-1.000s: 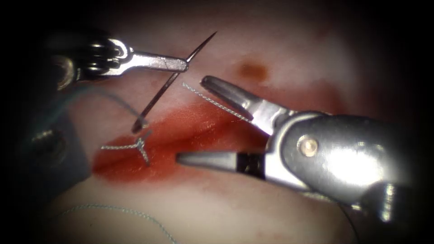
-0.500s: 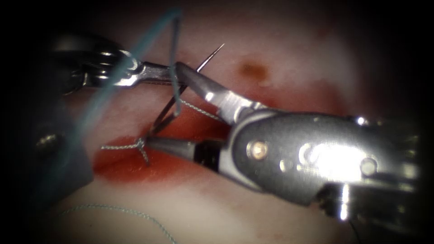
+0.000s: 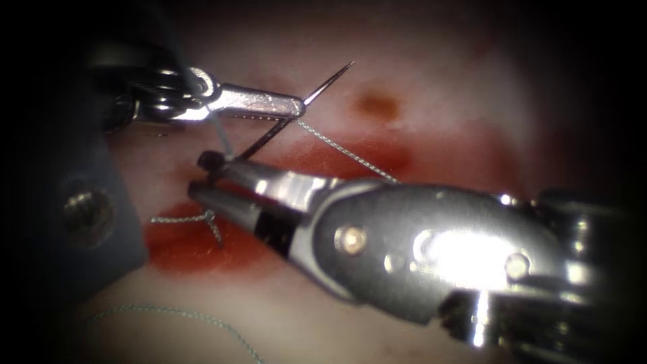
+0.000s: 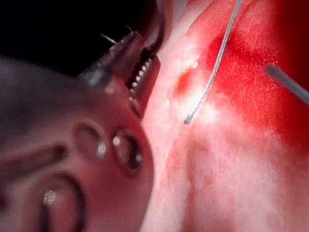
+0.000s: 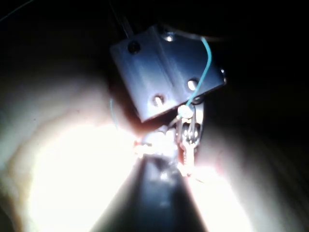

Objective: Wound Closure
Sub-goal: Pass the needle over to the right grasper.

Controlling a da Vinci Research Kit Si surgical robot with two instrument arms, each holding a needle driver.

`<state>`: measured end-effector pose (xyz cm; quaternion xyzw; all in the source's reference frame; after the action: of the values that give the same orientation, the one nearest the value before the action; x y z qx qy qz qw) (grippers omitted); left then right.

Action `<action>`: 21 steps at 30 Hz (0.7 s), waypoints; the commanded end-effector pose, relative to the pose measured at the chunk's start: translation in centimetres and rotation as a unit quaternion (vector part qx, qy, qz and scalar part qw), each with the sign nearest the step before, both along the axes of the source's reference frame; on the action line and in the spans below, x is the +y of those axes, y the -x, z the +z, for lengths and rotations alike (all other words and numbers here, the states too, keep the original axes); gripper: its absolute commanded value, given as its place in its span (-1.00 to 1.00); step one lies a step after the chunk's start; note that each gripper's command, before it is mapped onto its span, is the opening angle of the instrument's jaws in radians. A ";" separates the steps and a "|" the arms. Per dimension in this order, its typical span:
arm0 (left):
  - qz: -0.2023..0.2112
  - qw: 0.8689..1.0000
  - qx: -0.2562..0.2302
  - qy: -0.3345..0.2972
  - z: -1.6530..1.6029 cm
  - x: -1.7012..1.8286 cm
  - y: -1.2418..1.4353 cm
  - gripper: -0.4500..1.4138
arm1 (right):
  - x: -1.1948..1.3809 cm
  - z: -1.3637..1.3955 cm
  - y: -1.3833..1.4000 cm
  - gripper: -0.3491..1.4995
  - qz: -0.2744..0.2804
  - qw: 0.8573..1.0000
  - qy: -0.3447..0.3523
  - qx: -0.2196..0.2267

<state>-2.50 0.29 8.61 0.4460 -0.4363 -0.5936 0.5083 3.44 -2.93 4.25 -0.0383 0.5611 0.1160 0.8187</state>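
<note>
While left tool [image 3: 296, 106] grips needle [image 3: 283, 128] | right tool [image 3: 202, 176] seemingly nips its tail

Endoscope looks down from the front; wrist cameras sit close, sharing the tissue [image 3: 418, 74].

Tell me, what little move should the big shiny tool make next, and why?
Probably close the right tool's jaws to grip the needle's thread end. The left tool grips the needle near its point, clear of the tissue, and the right tool's tips lie at the thread end, seemingly nipping it.
</note>
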 end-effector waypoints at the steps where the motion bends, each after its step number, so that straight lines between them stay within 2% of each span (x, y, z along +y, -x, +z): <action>1: 0.006 0.999 0.002 0.048 -0.06 0.14 0.05 -0.15 | 0.10 -0.05 -0.11 -1.00 -0.004 1.000 -0.004 0.008; 2: 0.006 0.999 0.002 0.048 -0.06 0.14 0.05 -0.15 | 0.10 -0.05 -0.11 -1.00 -0.004 1.000 -0.004 0.008; 3: 0.011 0.999 0.003 0.049 -0.07 0.17 0.05 0.44 | 0.10 -0.05 -0.11 -1.00 -0.006 1.000 -0.005 0.010; 4: 0.028 0.999 -0.007 0.044 -0.09 0.21 0.05 0.67 | 0.11 -0.05 -0.10 -1.00 -0.009 1.000 -0.010 0.014; 5: 0.042 0.998 -0.015 0.041 -0.10 0.23 0.04 0.75 | 0.11 -0.06 -0.10 -1.00 -0.008 1.000 -0.010 0.013; 6: 0.042 0.998 -0.015 0.041 -0.10 0.23 0.04 0.75 | 0.11 -0.06 -0.10 -1.00 -0.008 1.000 -0.010 0.013; 7: 0.067 0.997 -0.026 0.037 -0.13 0.28 0.03 0.80 | 0.12 -0.07 -0.08 -1.00 -0.006 1.000 -0.011 0.012; 10: 0.025 0.998 0.002 0.065 -0.17 0.31 -0.01 0.87 | 0.14 -0.08 -0.04 -1.00 -0.002 1.000 -0.017 0.011; 13: 0.025 0.998 0.000 0.063 -0.20 0.34 -0.05 0.89 | 0.15 -0.09 -0.01 -1.00 0.001 1.000 -0.023 0.012; 16: 0.027 0.998 -0.002 0.059 -0.25 0.40 -0.21 0.89 | 0.18 -0.10 0.07 -1.00 -0.007 0.999 -0.034 0.021; 19: 0.021 0.998 0.000 0.060 -0.25 0.45 -0.49 0.89 | 0.35 -0.07 0.31 -1.00 -0.050 0.994 -0.076 0.067; 20: 0.021 0.998 -0.001 0.059 -0.26 0.47 -0.56 0.87 | 0.40 -0.06 0.37 -1.00 -0.058 0.992 -0.075 0.079; 21: 0.021 0.998 -0.001 0.061 -0.28 0.49 -0.66 0.87 | 0.50 -0.02 0.51 -1.00 -0.113 0.987 -0.033 0.112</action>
<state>-1.72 0.66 8.33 0.4361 -0.4541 -0.5572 0.5414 2.80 -2.49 4.25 0.0831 0.6637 0.0242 0.7430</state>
